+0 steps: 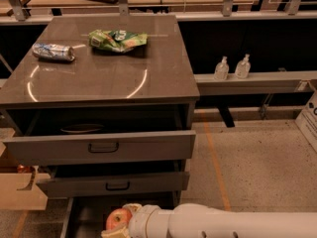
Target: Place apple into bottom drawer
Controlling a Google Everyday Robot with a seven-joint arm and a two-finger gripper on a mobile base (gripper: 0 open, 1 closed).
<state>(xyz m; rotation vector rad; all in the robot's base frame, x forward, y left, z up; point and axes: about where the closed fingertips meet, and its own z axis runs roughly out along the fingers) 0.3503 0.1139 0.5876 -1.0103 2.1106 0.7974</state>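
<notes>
The red and yellow apple (118, 218) is at the bottom of the camera view, held in my gripper (117, 226) at the end of the white arm (223, 223). It hangs over the dark floor of the open bottom drawer (88, 215), whose thin left wall shows at the lower left. The gripper is shut on the apple; cream fingers (113, 233) wrap under it. I cannot tell whether the apple touches the drawer floor.
Two grey drawers with black handles, the upper (103, 147) and the middle (117, 185), stand pulled out above the bottom drawer. On the cabinet top lie a green snack bag (118, 39) and a silver can (53, 52). A cardboard box (20, 191) stands at the left.
</notes>
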